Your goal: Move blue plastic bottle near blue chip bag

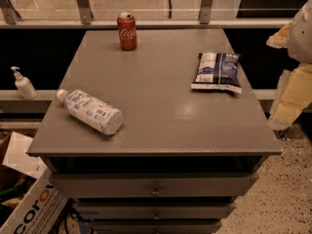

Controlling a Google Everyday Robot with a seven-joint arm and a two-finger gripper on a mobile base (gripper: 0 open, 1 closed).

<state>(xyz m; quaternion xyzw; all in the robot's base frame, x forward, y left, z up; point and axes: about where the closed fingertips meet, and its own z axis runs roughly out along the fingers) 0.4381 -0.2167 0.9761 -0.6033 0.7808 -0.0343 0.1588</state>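
The blue plastic bottle lies on its side near the front left corner of the grey table, its white cap pointing to the back left. The blue chip bag lies flat at the right side of the table, well apart from the bottle. My gripper shows as a pale white and yellowish shape at the right edge of the camera view, beyond the table's right side. It is far from the bottle and holds nothing that I can see.
A red Coca-Cola can stands upright at the back of the table. A small white pump dispenser stands on a ledge to the left. A cardboard box sits on the floor at the lower left. Drawers run below the tabletop.
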